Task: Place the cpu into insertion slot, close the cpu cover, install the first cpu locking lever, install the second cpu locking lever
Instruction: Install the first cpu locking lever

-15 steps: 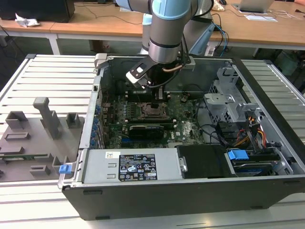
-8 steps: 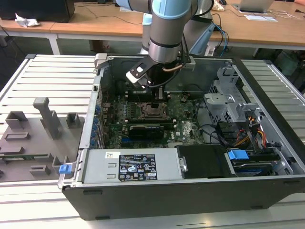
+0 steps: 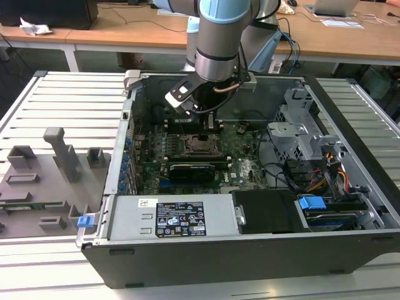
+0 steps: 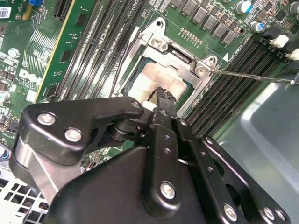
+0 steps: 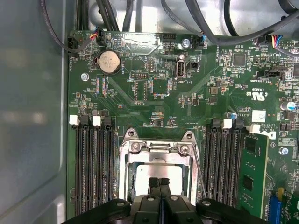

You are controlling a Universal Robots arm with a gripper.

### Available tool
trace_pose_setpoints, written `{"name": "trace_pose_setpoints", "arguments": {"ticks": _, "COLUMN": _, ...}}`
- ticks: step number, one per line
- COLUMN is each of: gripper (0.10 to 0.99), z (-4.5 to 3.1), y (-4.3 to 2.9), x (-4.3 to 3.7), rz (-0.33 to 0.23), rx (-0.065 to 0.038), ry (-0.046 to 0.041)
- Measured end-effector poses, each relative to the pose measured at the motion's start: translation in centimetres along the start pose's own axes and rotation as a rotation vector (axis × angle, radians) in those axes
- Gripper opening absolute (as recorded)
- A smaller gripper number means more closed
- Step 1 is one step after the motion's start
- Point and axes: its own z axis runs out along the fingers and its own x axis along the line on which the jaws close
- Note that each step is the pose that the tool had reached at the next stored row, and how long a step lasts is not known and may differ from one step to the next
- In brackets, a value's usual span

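Your gripper (image 5: 159, 182) was shut, holding nothing, just above the cpu (image 5: 144, 175). The cover (image 5: 124, 170) seemed down. A lever (image 4: 252, 75) looked unlocked.

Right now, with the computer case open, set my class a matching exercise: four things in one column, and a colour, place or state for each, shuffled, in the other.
Things
1. the cpu
2. the cpu cover
3. the gripper
4. the coin cell

Descriptions
A. black, fingertips together just above the chip
B. round and silvery, set on the green board
C. pale square top, inside the metal frame
D. silvery frame with an open middle, lying down around the chip

Pairs: 1-C, 2-D, 3-A, 4-B
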Motion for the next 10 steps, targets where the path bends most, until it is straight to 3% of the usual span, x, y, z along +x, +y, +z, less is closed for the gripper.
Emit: {"name": "trace_pose_setpoints", "arguments": {"ticks": 10, "gripper": 0.106, "z": -0.47, "y": -0.02, "x": 0.00, "rz": 0.000, "rx": 0.000, "ry": -0.0002}}
